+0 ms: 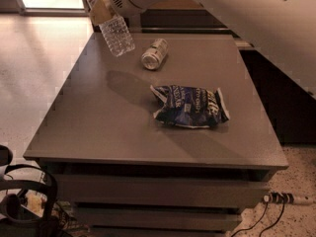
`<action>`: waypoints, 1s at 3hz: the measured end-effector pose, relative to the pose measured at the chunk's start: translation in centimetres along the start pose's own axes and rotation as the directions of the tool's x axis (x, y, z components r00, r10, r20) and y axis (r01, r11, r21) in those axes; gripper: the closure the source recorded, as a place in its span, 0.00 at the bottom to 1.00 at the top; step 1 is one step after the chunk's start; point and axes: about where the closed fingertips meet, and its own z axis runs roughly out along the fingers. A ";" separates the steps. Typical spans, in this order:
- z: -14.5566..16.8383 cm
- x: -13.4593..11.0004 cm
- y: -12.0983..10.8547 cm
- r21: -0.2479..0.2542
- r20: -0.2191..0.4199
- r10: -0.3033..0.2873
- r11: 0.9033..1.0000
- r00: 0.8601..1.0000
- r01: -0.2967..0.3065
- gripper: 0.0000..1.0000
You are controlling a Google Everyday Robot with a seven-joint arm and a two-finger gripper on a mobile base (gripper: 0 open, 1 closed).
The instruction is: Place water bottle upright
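No legible text anywhere. The chip bag (190, 106), mid-frame on the table (98, 132), has white lettering on dark blue, but no word can be made out. The can (154, 54), on its side at upper centre, has unreadable markings. The water bottle (117, 34), upper left, shows no readable print. The gripper (100, 6) is at the upper-left edge, clamped around the bottle's middle.

Gripper (101, 10) top left, cut by edge; water bottle (117, 36) cap not visible.
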 end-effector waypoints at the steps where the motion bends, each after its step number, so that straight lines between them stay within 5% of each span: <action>1: 0.0 -0.1 0.0 0.003 -0.002 0.011 1.000 1.000 -0.011 1.00; 3: 1.6 -1.5 0.6 -0.066 0.122 -0.084 0.994 0.989 0.092 1.00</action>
